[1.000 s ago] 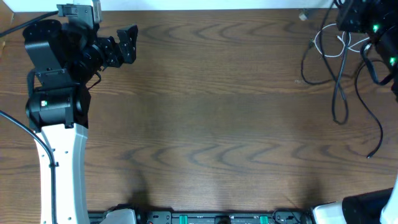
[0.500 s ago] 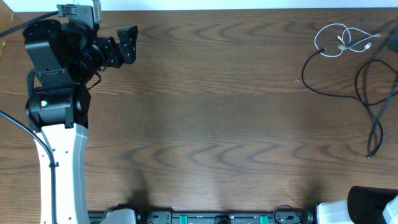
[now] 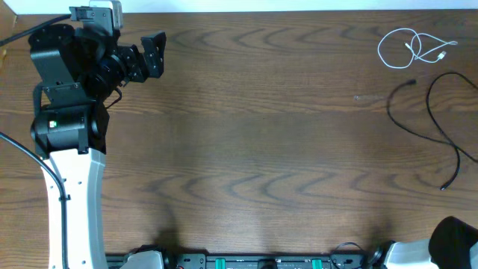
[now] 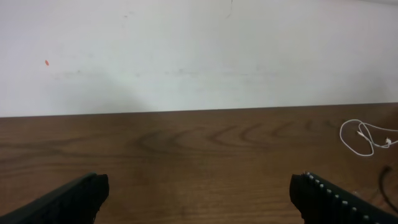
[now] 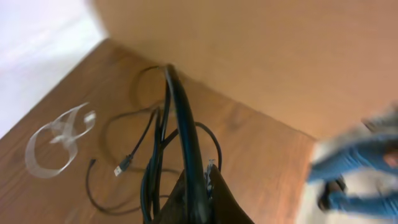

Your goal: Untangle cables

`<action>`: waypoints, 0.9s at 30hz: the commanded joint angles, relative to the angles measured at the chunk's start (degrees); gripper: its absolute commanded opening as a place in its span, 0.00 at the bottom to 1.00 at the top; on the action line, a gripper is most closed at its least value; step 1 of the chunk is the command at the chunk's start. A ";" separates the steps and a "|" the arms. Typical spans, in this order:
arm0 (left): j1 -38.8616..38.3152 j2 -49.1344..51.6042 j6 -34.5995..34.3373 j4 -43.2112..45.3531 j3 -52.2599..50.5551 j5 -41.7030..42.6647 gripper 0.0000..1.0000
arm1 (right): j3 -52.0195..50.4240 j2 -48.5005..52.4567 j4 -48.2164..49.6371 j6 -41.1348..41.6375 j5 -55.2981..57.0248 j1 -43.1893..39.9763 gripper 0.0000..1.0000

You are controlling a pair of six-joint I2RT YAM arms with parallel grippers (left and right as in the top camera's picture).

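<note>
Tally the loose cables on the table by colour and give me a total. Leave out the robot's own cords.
White cable: 1
Black cable: 1
Total: 2

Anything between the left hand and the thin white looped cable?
Nothing. The overhead view shows only bare dark wooden table between the open left hand and the thin white looped cable.
</note>
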 commanded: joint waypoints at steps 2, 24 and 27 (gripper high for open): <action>0.24 -0.57 1.01 -0.28 1.77 0.74 0.98 | 0.94 -0.55 -0.17 2.78 2.29 -10.69 0.01; 0.24 0.24 2.36 -1.11 1.79 0.74 0.98 | -3.39 3.72 -1.03 7.87 -6.01 -24.85 0.02; 0.24 0.28 2.51 -1.11 1.79 0.74 0.98 | -6.27 4.15 -0.96 11.63 -3.28 -24.85 0.01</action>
